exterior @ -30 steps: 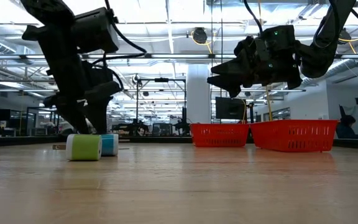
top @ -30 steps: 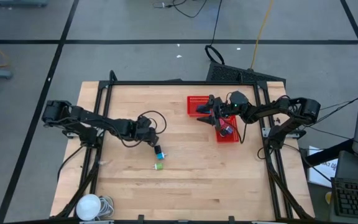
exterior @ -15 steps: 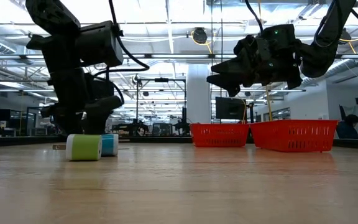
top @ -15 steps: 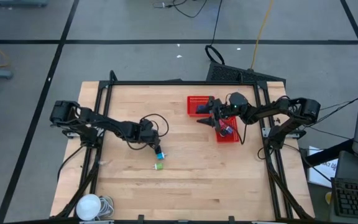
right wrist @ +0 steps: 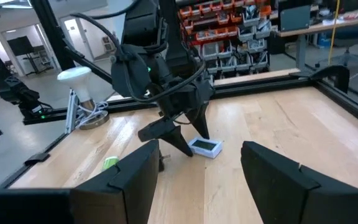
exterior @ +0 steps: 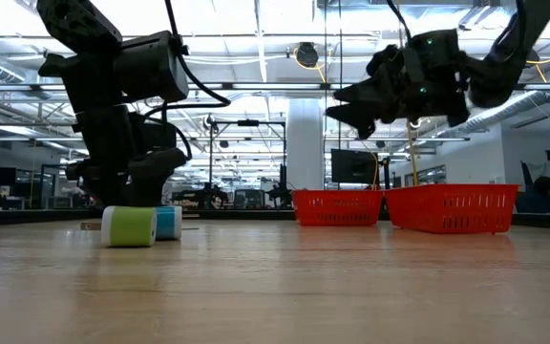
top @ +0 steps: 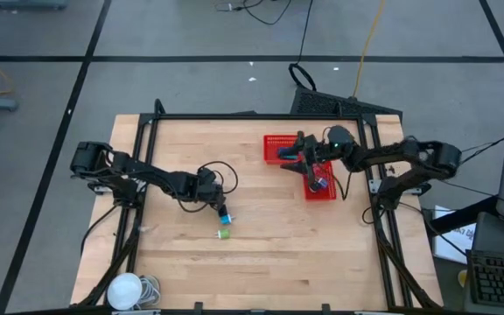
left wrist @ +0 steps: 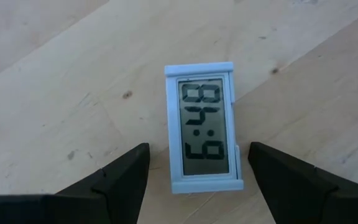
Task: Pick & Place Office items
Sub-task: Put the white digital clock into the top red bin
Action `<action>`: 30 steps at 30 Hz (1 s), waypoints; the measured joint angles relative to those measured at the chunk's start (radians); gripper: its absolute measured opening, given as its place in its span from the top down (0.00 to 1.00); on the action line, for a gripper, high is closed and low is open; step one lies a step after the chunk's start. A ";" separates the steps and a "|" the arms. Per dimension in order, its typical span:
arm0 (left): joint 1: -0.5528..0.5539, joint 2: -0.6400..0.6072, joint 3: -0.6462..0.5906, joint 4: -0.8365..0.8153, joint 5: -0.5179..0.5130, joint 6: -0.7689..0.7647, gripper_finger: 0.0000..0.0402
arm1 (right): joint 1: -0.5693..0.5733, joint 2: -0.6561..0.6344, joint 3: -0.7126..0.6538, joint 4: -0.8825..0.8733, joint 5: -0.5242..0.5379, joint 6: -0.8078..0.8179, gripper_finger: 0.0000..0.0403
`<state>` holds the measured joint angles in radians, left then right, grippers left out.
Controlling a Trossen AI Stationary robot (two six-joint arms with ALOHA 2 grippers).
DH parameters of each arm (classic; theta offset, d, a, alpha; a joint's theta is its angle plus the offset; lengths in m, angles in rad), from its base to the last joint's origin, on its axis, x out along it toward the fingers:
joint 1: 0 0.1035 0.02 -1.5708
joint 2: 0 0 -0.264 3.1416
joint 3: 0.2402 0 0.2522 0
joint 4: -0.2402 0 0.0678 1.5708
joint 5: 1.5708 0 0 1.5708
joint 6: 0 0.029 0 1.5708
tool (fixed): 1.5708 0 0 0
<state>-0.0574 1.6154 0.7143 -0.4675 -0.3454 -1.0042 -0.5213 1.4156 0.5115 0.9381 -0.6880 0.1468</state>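
Left gripper (left wrist: 197, 163) hung fingers apart, straddling the small blue-cased digital clock (left wrist: 202, 128) flat on the table (top: 182, 149), apparently the grasp step, with lowering and closing needed next; right gripper (top: 303, 160) waited, fingers spread, over the red baskets (top: 280, 147).

Two red mesh baskets (top: 280, 150) (top: 322, 182) sit touching on the wooden table (top: 269, 236), a white lamp (top: 126, 289) at its corner.

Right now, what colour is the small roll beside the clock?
Green roll, clearest in the low view.
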 joint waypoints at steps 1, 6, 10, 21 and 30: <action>0.000 0.000 0.000 0.001 0.000 0.001 0.30 | -0.014 -0.041 0.000 -0.052 -0.011 0.004 0.46; 0.000 0.000 -0.001 0.001 0.001 0.012 0.30 | -0.063 -0.267 0.000 -0.348 -0.021 -0.031 0.46; 0.000 0.000 -0.001 0.001 0.001 0.020 0.30 | -0.082 -0.431 0.000 -0.550 -0.020 -0.067 0.46; 0.000 0.001 -0.001 -0.002 0.004 0.040 0.30 | -0.093 -0.743 -0.012 -0.937 0.268 -0.189 0.46; 0.000 0.002 -0.002 -0.008 0.005 0.047 0.30 | -0.093 -0.889 -0.169 -0.835 0.271 -0.104 0.47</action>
<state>-0.0574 1.6169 0.7128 -0.4759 -0.3405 -0.9568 -0.6140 0.5262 0.3429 0.1034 -0.4168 0.0430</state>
